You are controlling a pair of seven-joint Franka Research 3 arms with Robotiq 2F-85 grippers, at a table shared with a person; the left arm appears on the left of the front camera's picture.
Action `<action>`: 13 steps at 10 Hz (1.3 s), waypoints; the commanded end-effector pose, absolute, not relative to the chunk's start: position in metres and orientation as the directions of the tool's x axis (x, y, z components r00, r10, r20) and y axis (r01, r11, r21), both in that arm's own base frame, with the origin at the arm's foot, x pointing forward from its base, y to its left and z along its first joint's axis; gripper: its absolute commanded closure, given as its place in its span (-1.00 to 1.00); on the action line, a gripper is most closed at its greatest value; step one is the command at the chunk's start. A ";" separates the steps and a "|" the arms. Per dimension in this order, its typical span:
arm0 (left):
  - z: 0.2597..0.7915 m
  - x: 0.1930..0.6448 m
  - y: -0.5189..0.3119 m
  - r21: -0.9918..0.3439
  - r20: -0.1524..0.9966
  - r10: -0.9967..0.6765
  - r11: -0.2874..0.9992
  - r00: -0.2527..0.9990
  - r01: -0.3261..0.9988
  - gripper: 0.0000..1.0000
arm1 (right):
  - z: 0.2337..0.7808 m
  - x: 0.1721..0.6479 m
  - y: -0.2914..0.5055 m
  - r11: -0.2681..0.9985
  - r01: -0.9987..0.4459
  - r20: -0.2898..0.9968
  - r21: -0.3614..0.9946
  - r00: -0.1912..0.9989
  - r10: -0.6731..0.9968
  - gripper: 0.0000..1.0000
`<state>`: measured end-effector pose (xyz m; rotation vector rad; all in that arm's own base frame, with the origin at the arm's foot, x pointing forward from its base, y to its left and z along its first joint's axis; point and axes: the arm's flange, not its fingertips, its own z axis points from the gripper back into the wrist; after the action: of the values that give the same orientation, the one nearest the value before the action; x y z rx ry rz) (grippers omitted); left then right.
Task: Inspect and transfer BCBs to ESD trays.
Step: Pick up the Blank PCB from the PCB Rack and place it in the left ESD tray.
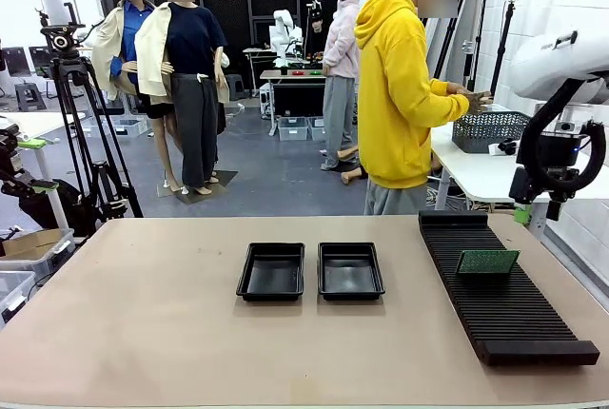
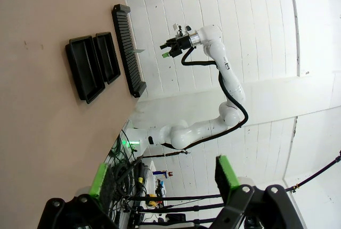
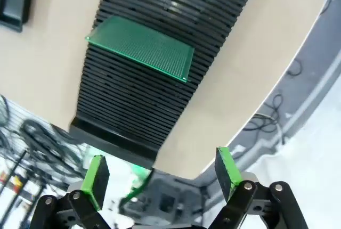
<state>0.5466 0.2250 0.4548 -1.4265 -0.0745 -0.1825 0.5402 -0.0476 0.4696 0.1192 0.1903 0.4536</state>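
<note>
One green BCB (image 1: 487, 262) stands slotted in the long black ribbed rack (image 1: 500, 295) at the table's right. Two empty black ESD trays (image 1: 274, 271) (image 1: 350, 269) lie side by side at the table's middle. My right gripper (image 1: 533, 211) hangs open off the rack's near right end, apart from the board. In the right wrist view its green-padded fingers (image 3: 96, 181) stand wide, with the BCB (image 3: 141, 48) and rack (image 3: 160, 96) below and farther off. My left gripper (image 2: 162, 178) is open and holds nothing, high over the table with the trays (image 2: 85, 69) far off.
A person in a yellow hoodie (image 1: 400, 95) stands beyond the far edge, turned toward a side table with a grey wire mesh basket (image 1: 490, 128). The tan table (image 1: 143, 314) is bare on its left half. A camera tripod (image 1: 81, 133) stands at the far left.
</note>
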 end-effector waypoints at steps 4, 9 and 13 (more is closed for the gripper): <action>0.457 0.547 0.225 -0.977 0.159 -0.073 0.132 0.984 0.168 -1.00 | 0.471 0.529 -0.039 0.780 -0.617 -0.172 0.107 0.761 0.625 -1.00; 0.457 0.547 0.225 -0.977 0.159 -0.073 0.132 0.984 0.168 -1.00 | 0.468 0.508 -0.039 0.415 -0.891 -0.210 0.184 0.377 0.902 -1.00; 0.457 0.547 0.225 -0.977 0.159 -0.073 0.132 0.984 0.168 -1.00 | 0.462 0.516 -0.037 0.290 -0.947 -0.161 0.137 0.267 0.950 -1.00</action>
<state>0.5465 0.2251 0.4548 -1.4265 -0.0747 -0.1823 0.5163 -0.0371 0.4639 -0.0088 0.2784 1.2950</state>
